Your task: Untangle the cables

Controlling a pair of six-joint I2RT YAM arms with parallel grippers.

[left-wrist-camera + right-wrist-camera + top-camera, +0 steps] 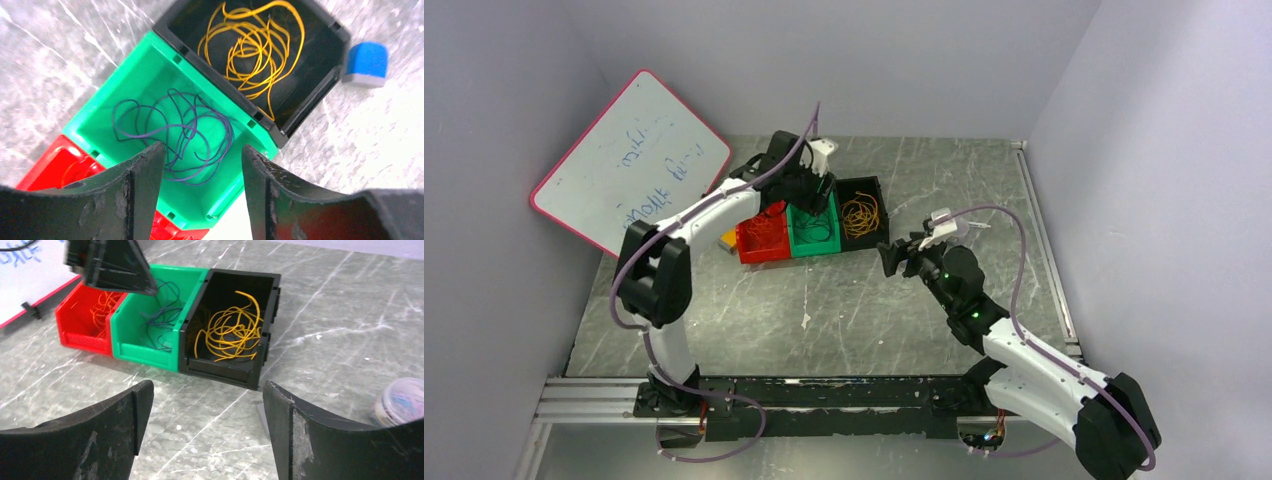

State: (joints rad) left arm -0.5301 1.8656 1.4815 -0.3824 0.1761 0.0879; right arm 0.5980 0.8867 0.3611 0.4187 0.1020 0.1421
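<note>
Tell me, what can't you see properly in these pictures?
Red bin: left wrist view, mostly behind the left gripper; contents unclear.
Whiteboard writing: top view, too small to read.
Jar: right wrist view, blurred, partly behind the right gripper.

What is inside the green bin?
A loose tangle of dark purple cable lies in the green bin. The left tool hides part of its floor and rim.
</note>
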